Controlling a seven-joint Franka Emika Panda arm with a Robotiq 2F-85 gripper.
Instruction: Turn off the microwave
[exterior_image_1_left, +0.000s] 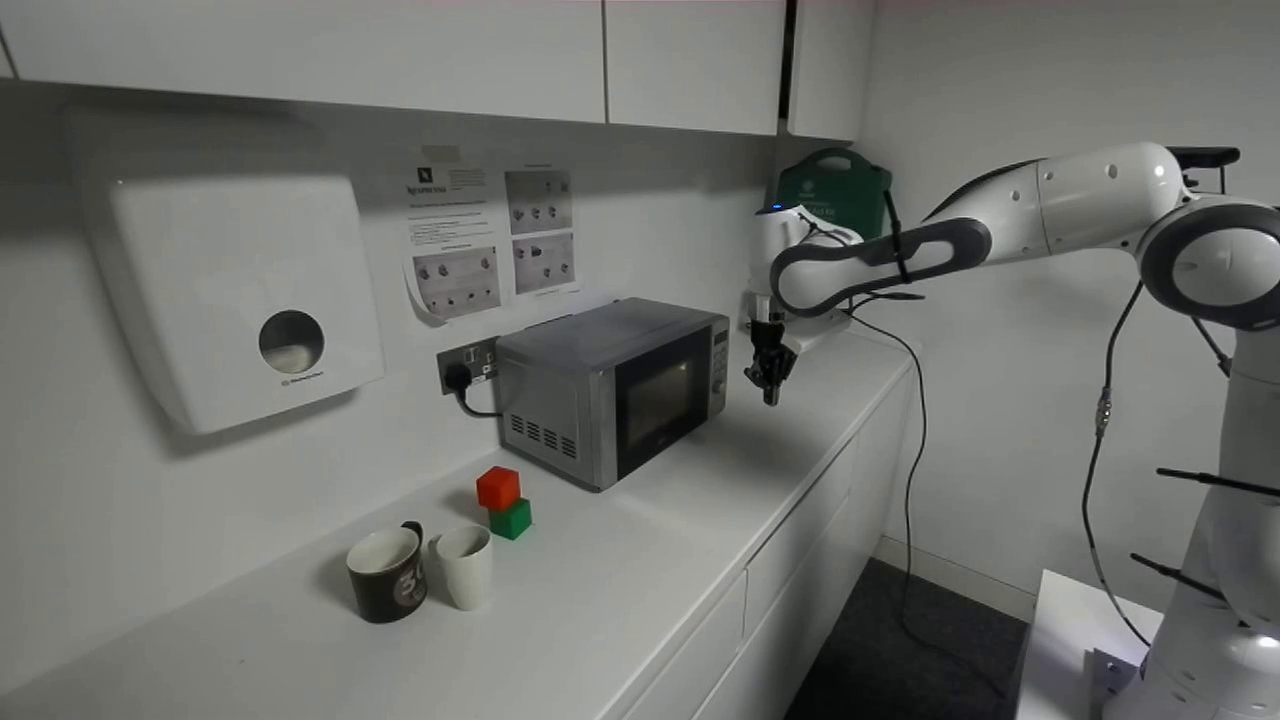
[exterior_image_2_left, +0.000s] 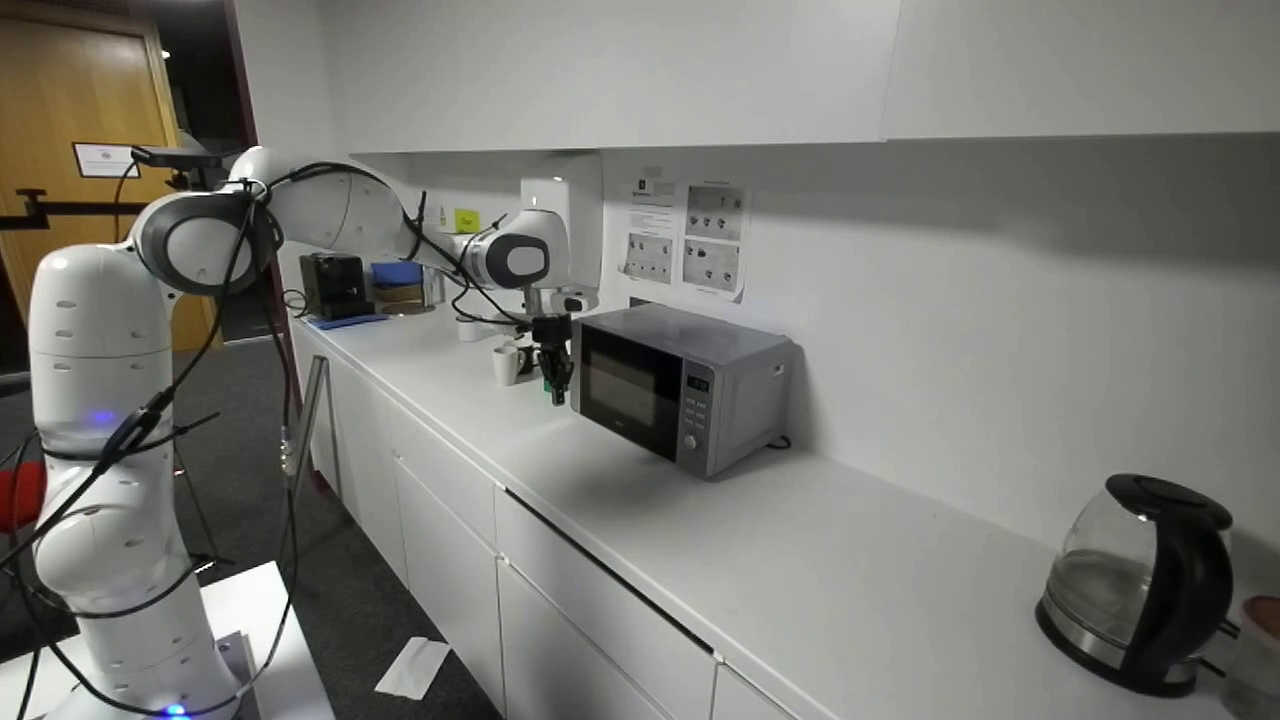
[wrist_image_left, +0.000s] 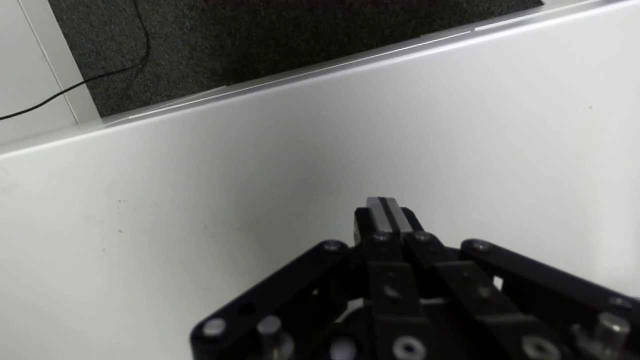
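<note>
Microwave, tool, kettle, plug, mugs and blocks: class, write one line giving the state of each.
Microwave: door shut; on or off, cannot tell.
Tool: shut, holding nothing.
Kettle: upright, lid shut.
Plug: in the wall socket.
Dark mug: upright.
White mug: upright.
Red block: seems stacked on the green block, off-centre.

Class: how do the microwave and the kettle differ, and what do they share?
Shape: the microwave is boxy; the kettle is rounded.
Casing: the microwave has opaque grey sides; the kettle has a clear body.
Fittings: the microwave has a dark door and control panel; the kettle has a black lid and handle.
Both stand on the white counter.
</note>
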